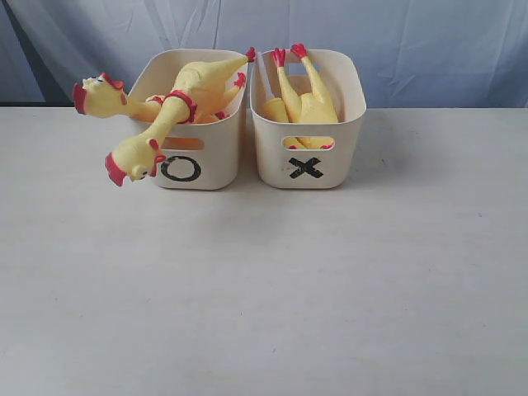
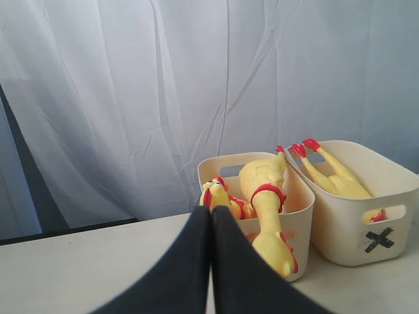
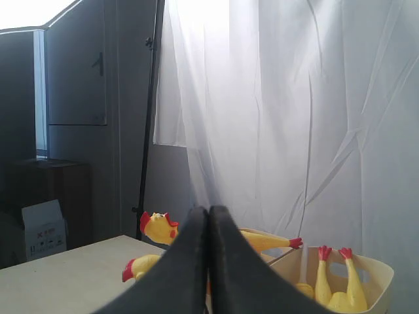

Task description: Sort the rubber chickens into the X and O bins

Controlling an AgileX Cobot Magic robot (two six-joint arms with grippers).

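On the pale table (image 1: pixel 264 289), two cream bins are set side by side, almost touching, before a white curtain (image 1: pixel 412 41). In the exterior view the O bin (image 1: pixel 216 169) is placed left and the X bin (image 1: pixel 338 153) right. Black marks are borne on the near walls, under the slot handles.

O bin: two rubber chickens are lodged crosswise. The upper chicken (image 1: pixel 101 97) is laid with its head out past the left rim. The lower chicken (image 1: pixel 132 158) is draped over the near left corner, head hung beside the O, red neck ring at the rim, red feet raised toward the X bin.

X bin: a head-down chicken (image 1: pixel 312 103) is stood with both red feet above the rim. More yellow is seen beside it and through the slot; the count inside cannot be told.

Left gripper (image 2: pixel 210 212): dark fingers (image 2: pixel 186 268) are pressed together, nothing between them, held apart from the bins.

Right gripper (image 3: pixel 208 210): fingers (image 3: pixel 229 268) likewise closed, nothing clasped, clear of the bins.
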